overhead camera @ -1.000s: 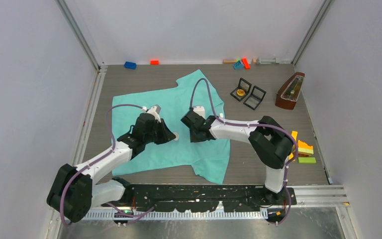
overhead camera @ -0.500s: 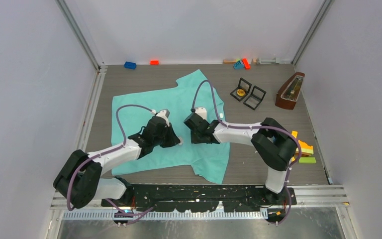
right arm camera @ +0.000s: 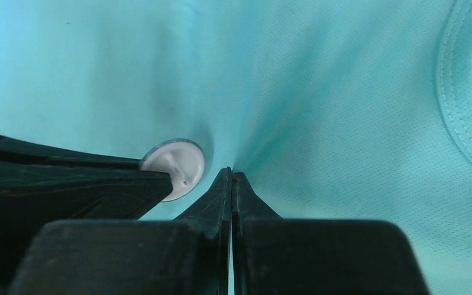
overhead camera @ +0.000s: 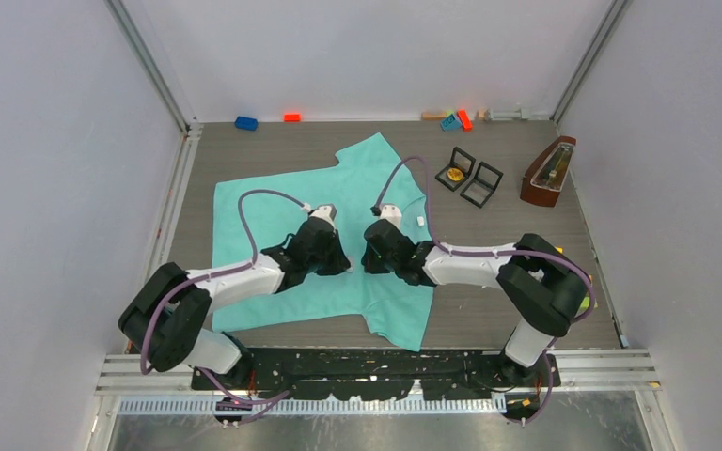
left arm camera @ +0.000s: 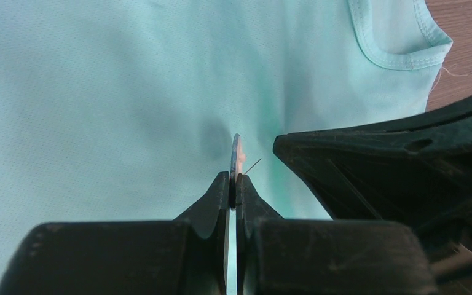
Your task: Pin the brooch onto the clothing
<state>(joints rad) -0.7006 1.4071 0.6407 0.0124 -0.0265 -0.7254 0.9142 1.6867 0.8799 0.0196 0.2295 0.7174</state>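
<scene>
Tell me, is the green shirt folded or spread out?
Spread out: the shirt lies flat on the table, slightly puckered mid-chest.

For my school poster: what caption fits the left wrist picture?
Left gripper pinches the brooch edge-on over the turquoise T-shirt.

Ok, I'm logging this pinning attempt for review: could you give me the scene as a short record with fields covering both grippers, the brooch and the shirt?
left gripper: shut on the brooch, gripping its rim
brooch: white round disc, seen edge-on from the left wrist, thin pin sticking out toward the right gripper
right gripper: shut, apparently pinching a pucker of the T-shirt right beside the brooch
T-shirt: turquoise, lying spread out, creases converging at the right gripper's tips
pin through fabric: cannot tell
</scene>
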